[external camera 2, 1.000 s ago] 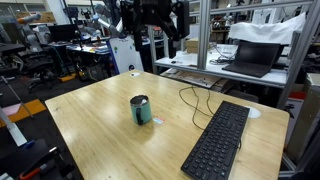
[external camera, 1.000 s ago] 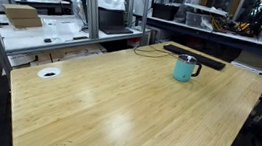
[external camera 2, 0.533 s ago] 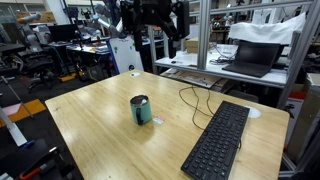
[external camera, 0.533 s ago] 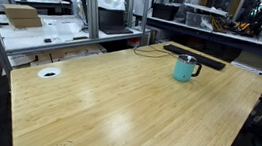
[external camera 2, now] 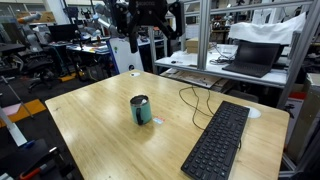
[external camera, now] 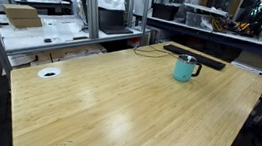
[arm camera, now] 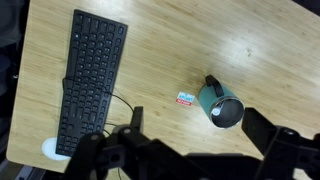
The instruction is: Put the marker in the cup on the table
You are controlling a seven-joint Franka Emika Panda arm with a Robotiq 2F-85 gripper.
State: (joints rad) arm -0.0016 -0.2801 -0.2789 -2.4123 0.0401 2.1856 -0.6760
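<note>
The teal cup [external camera: 184,68] with a dark handle stands upright on the light-wood table [external camera: 116,112]; it also shows in the exterior view [external camera 2: 141,110] and the wrist view [arm camera: 220,104]. The marker [arm camera: 215,111] stands inside the cup, and only its whitish tip shows in the wrist view. My gripper [arm camera: 197,122] is open and empty, high above the cup, with a finger on each side of it in the wrist view. In an exterior view the gripper [external camera 2: 150,20] hangs near the top edge, well above the table [external camera 2: 90,120].
A black keyboard [external camera 2: 215,140] lies next to the cup, with a black cable [external camera 2: 195,100] beside it. A small red-white label [arm camera: 184,98] lies by the cup. The table has a round cable hole [external camera: 48,72]. White workbenches [external camera: 45,32] and a laptop [external camera 2: 250,60] stand behind.
My gripper has stayed at the same height above the table. The cup and the marker in it have not moved.
</note>
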